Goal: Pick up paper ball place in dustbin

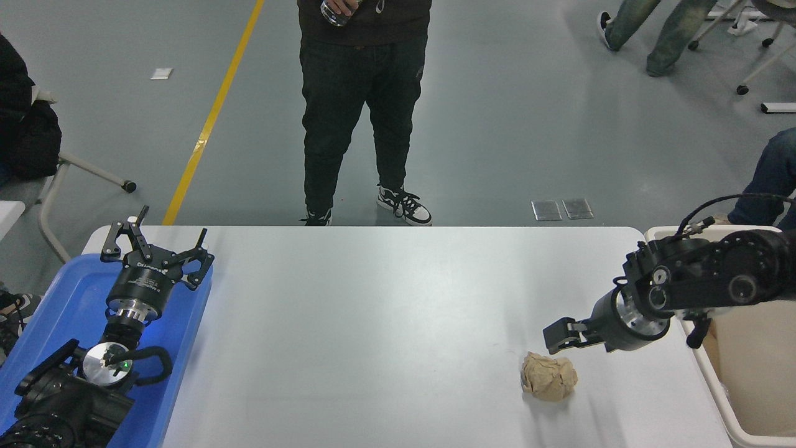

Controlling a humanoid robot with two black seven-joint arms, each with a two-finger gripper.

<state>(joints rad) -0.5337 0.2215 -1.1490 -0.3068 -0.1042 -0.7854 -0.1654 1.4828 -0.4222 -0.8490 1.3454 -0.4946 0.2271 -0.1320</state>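
My right gripper hangs just above the far side of the paper ball, pointing almost straight down at the white table. From this angle I see its fingers edge-on as one dark block, so I cannot tell whether they are spread or pressed together; nothing seems to be held in them. The paper ball lies on the table toward the near right part, crumpled and tan, casting a small shadow, and it looks apart from my fingertips. The dustbin stands at the table's right edge, cream-white, with my right arm reaching out over its far rim. My left gripper is parked at the lower left over the blue tray, its fingers spread wide. A person in dark trousers stands beyond the far edge.
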